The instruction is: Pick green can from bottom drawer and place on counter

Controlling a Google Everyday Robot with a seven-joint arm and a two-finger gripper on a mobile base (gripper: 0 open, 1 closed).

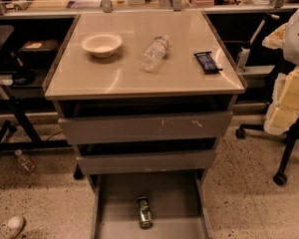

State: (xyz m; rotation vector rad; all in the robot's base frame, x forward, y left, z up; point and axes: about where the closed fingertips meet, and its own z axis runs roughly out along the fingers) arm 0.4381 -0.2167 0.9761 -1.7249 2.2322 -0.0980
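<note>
The green can (144, 212) sits on the floor of the open bottom drawer (177, 195), low centre of the frame. Above, the desk (114, 78) carries a white bowl (101, 44), a clear water bottle (154, 53) and a dark snack bar (208, 61). The jaws are at the right edge of the frame, open.

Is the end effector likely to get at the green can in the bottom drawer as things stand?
Probably yes: the bottom drawer is pulled out, the green can lies alone on its floor, uncovered. The end effector itself is in view at the right edge.
</note>
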